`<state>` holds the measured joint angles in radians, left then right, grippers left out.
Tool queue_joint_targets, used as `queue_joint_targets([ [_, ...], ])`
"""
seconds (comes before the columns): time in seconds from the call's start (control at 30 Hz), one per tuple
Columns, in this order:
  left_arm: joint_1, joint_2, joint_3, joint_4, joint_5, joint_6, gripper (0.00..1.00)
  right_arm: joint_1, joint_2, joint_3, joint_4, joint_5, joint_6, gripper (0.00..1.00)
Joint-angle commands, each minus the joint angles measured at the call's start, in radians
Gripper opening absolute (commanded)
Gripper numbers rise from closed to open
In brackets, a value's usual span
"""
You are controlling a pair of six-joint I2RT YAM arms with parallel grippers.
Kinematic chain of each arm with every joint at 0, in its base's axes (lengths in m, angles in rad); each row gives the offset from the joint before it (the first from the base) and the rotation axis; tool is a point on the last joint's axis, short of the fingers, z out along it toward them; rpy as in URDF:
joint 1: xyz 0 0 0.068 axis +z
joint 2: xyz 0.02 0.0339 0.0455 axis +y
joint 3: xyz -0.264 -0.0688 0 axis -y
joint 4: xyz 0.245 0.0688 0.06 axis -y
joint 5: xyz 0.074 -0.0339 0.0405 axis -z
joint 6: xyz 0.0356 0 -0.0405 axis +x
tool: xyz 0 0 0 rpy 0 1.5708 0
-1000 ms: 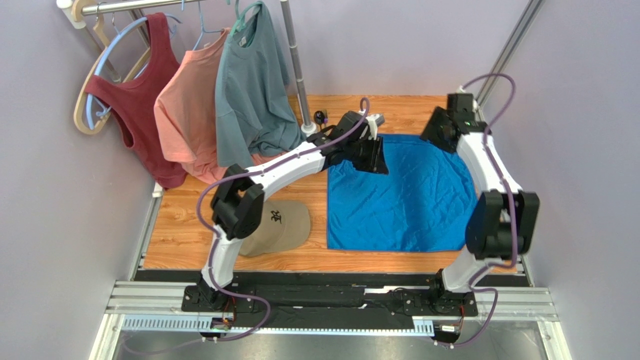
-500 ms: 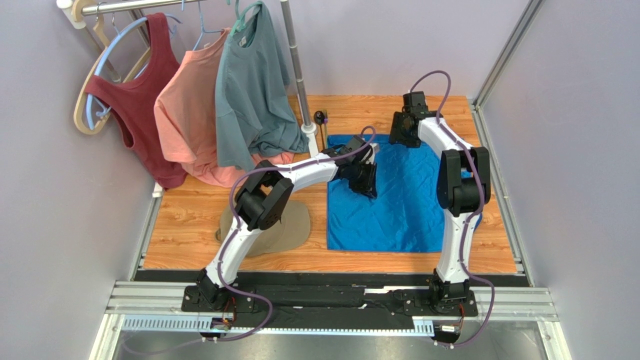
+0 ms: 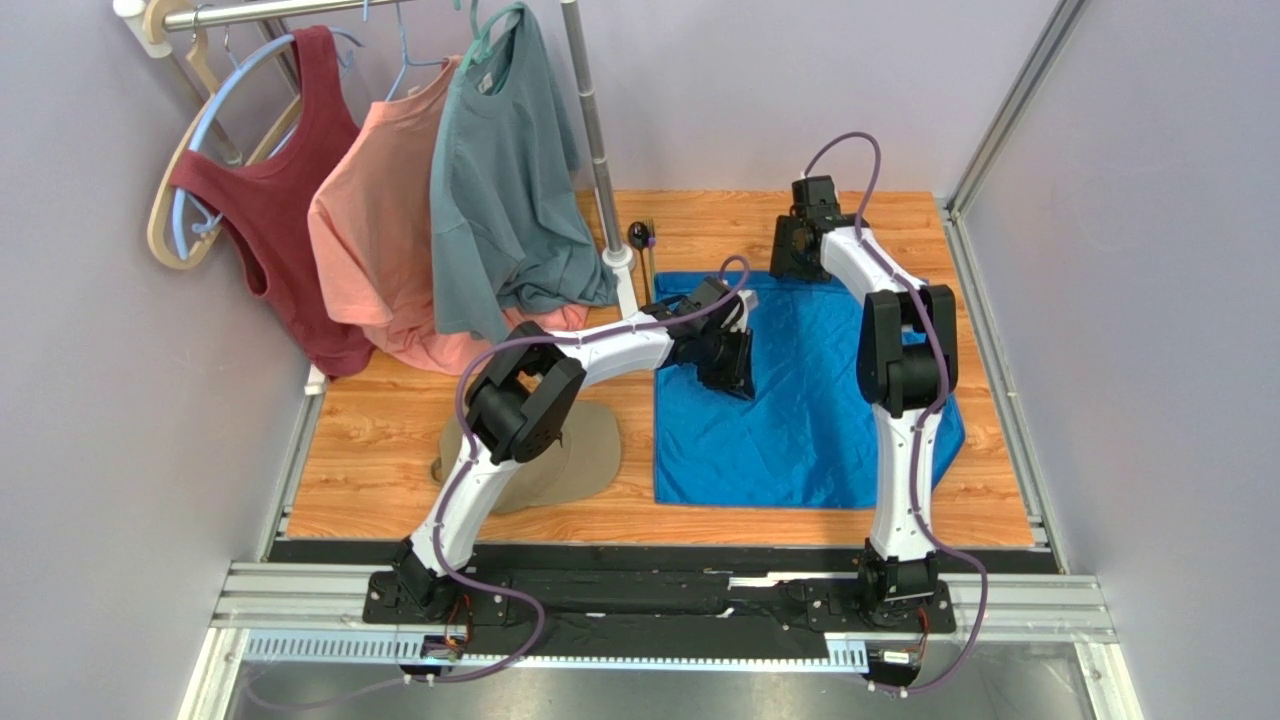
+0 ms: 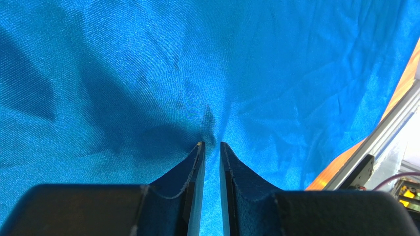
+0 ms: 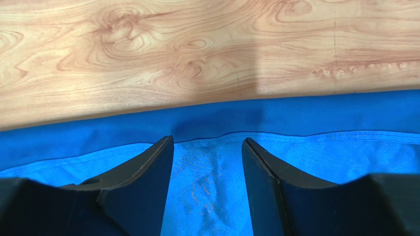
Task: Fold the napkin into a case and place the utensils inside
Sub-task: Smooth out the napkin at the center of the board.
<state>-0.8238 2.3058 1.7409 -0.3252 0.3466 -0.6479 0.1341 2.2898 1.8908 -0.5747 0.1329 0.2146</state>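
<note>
The napkin lies spread flat on the right half of the table, with no case formed yet. Within the last second the left gripper has come down onto the cloth. Its jaws have narrowed to a slit and pinch up a small pucker. The right gripper has swung in from the far right corner to the middle of the far hem. It sits there parted, astride the edge, holding nothing. This looks like the set-up for a first fold, so the task is barely begun. A dark spoon and a fork lie by the foot of the clothes rack. A tan cap lies left of the napkin, tops hang at far left, and the walls are lilac.
</note>
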Motion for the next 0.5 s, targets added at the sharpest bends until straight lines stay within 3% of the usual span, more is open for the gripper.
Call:
queue_joint_targets([
  [0.0,-0.011,-0.026,-0.032,-0.026,-0.017,-0.001,0.26,0.010,0.016,0.053,-0.031,0.039,-0.020,0.57],
  [0.17,-0.011,-0.025,-0.023,-0.025,-0.003,-0.006,0.26,0.009,0.016,0.050,-0.100,0.045,0.008,0.57],
  [0.33,-0.012,-0.029,-0.018,-0.031,-0.005,0.004,0.26,0.009,-0.021,-0.041,-0.060,0.019,0.025,0.58],
  [0.47,-0.012,-0.029,-0.024,-0.029,0.005,-0.005,0.26,0.009,0.055,0.097,-0.138,0.039,0.046,0.57],
])
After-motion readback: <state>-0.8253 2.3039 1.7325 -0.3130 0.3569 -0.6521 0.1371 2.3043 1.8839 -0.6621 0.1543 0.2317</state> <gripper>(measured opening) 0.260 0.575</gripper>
